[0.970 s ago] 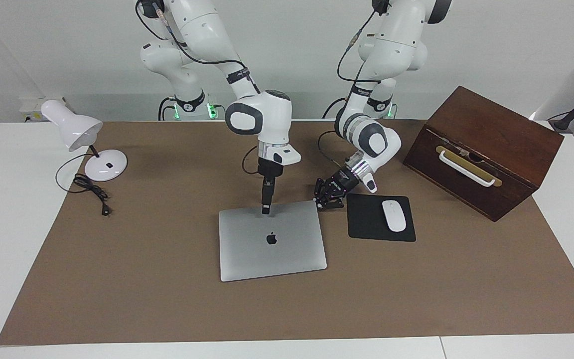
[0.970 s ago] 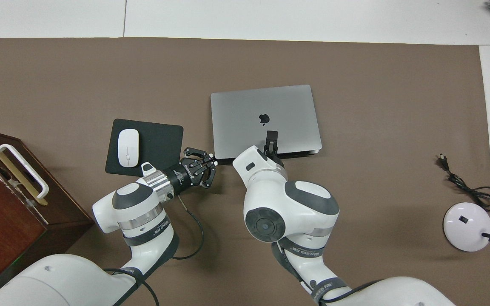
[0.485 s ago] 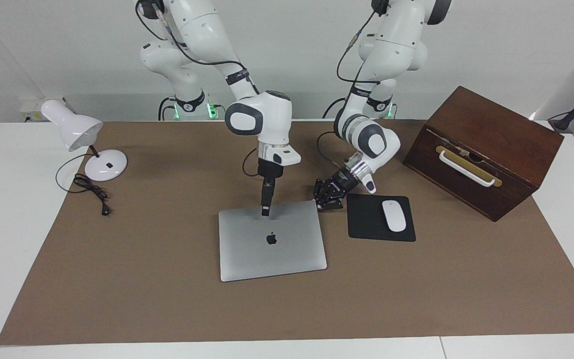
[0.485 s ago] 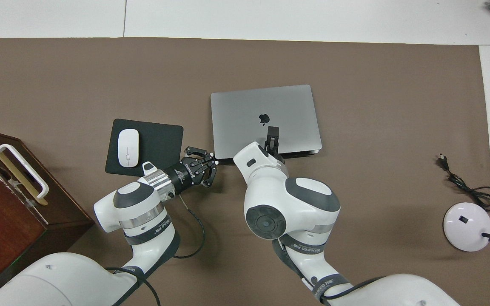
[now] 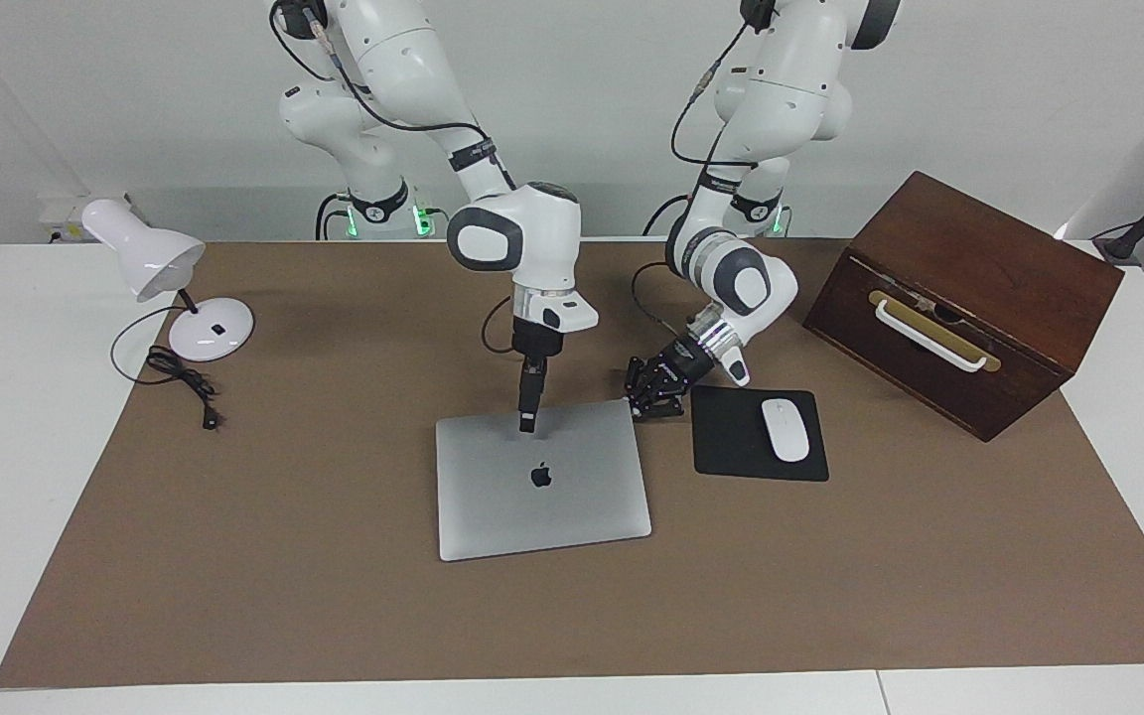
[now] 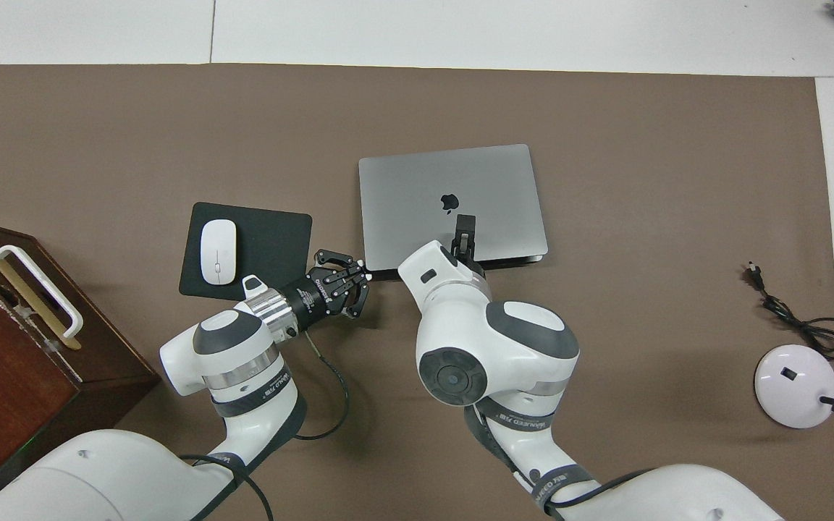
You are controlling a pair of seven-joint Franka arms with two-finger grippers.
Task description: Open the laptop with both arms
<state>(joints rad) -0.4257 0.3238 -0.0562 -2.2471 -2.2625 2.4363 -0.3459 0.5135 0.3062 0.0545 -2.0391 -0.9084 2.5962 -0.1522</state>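
The silver-grey laptop lies closed and flat on the brown mat, logo up. My right gripper points straight down with its fingers wide apart. Its tip is on or just above the lid, between the logo and the edge nearest the robots. My left gripper lies low and nearly level, shut. Its fingertips meet at the laptop's corner nearest the robots, toward the left arm's end. Whether they touch the lid edge I cannot tell.
A black mouse pad with a white mouse lies beside the laptop, right by the left gripper. A brown wooden box stands at the left arm's end. A white desk lamp and its cord are at the right arm's end.
The right gripper has crept a little along the lid toward the logo. The left gripper has stayed still at the laptop's corner. The laptop has not moved.
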